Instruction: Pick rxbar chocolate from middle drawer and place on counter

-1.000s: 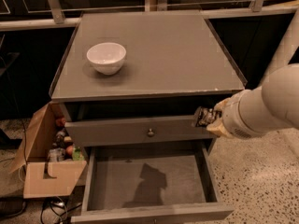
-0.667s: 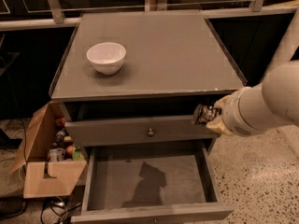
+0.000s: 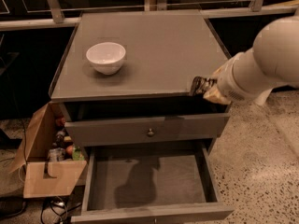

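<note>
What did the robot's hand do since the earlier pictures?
The gripper rose from beside the knobbed drawer front to the front right edge of the counter. I cannot tell whether it holds anything. The white bowl and the open drawer stayed put.

Your arm (image 3: pixel 268 55) is smooth, glossy white: a bulky rounded part steps down to a slimmer cylinder. That ends in a tan, yellowish gripper (image 3: pixel 210 91), which sits at the front right edge of the counter (image 3: pixel 149 55). The dark, pale-streaked bit at its tip may or may not be part of it.
</note>
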You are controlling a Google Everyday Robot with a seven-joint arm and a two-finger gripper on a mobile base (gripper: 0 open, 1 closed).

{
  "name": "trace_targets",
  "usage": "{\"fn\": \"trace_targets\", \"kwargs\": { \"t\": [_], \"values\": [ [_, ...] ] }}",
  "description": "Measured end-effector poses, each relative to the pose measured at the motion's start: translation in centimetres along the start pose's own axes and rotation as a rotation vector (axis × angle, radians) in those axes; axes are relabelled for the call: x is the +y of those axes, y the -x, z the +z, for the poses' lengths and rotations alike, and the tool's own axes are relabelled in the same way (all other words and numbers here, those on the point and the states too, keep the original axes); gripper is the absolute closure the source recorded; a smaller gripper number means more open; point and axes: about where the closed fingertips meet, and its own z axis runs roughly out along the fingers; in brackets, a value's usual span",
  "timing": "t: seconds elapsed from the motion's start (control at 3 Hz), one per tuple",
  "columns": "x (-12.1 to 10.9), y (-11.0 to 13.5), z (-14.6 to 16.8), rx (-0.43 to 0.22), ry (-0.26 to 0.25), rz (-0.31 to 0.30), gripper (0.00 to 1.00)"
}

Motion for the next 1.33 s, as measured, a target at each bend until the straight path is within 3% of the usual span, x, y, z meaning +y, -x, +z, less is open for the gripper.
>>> {"fn": "trace_targets", "kwargs": {
  "t": [0.33,0.67,1.33],
  "values": [
    [-4.5,4.7,-0.4,-0.023,-0.055,-0.046,1.0],
    [-4.5,4.7,-0.5,-0.025,-0.056,-0.045,1.0],
    [-8.6,8.4,4.0,-0.036,-0.01,-0.08,1.0]
  ]
}}
